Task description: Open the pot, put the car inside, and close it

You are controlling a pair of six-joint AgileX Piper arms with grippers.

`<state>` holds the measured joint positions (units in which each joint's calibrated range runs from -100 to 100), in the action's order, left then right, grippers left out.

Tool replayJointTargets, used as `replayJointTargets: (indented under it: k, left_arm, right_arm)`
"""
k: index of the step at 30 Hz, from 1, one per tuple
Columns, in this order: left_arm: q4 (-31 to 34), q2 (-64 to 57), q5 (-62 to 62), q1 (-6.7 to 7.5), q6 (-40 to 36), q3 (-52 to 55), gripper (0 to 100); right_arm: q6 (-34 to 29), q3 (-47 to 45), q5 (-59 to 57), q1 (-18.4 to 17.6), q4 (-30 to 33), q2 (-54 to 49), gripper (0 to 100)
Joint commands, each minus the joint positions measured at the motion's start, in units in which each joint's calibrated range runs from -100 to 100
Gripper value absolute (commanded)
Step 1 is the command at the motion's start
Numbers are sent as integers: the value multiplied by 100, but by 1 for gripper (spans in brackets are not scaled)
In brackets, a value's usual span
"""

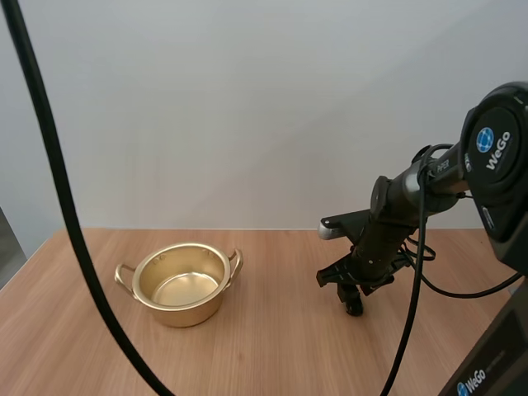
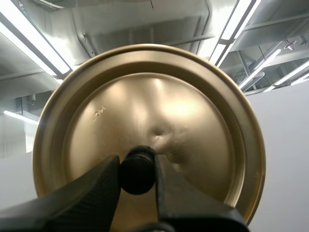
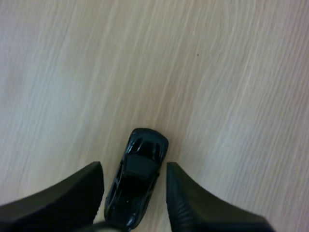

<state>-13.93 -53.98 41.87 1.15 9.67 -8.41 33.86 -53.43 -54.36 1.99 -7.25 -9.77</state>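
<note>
The gold pot (image 1: 181, 285) stands open and empty on the left of the wooden table (image 1: 280, 355). Its gold lid (image 2: 149, 111) is held up off the table, and my left gripper (image 2: 137, 164) is shut on the lid's black knob (image 2: 137, 173). A small black toy car (image 3: 137, 174) lies on the table. My right gripper (image 3: 134, 166) is down over it, open, with one finger on each side of the car, very close to its flanks. In the high view the right gripper (image 1: 353, 304) points down at the table, right of the pot.
Bare wood lies between the pot and the right arm (image 1: 412, 186). The table's far edge meets a plain white wall. Part of the right arm's base (image 1: 487, 363) stands at the near right corner.
</note>
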Motion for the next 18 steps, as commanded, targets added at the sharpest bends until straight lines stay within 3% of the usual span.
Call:
replayJointTargets:
  k: [1, 3, 4, 18]
  left_arm:
    - [-2, 3, -15, -5, 6, -6, 0]
    - [-2, 3, -15, -5, 6, -6, 0]
    - [-2, 3, -15, -5, 6, -6, 0]
    - [-2, 3, -15, -5, 6, -6, 0]
  right_arm:
    - [0, 4, -11, 5, 15, 2, 28]
    - [44, 4, -44, 5, 27, 2, 4]
    - [44, 4, -44, 5, 27, 2, 0]
    - [206, 114, -78, 5, -90, -286, 0]
